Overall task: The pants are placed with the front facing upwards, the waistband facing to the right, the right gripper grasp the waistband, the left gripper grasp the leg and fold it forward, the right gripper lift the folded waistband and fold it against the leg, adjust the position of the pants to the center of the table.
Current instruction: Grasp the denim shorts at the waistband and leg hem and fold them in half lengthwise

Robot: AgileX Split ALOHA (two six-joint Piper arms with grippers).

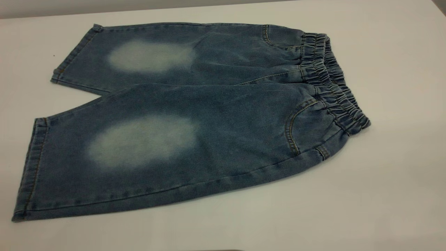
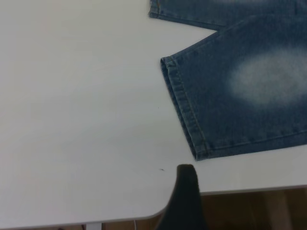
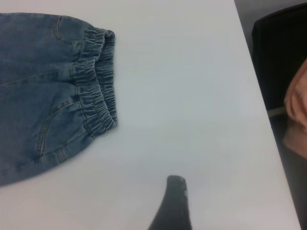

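The pants (image 1: 195, 118) lay flat, front up, across the middle of the white table (image 1: 400, 191), waistband (image 1: 331, 82) toward the frame's right, both tools clear of the cloth, their grip state impossible to tell.

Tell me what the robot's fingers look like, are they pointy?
Only a small part of each shows. The left gripper appears as one dark, nearly black finger, wide at its base and narrowing to a blunt, rounded tip. The right gripper looks much the same: a black tapering finger with a slightly rough, speckled surface and a rounded end. No cables, markings or arm bodies are in view.
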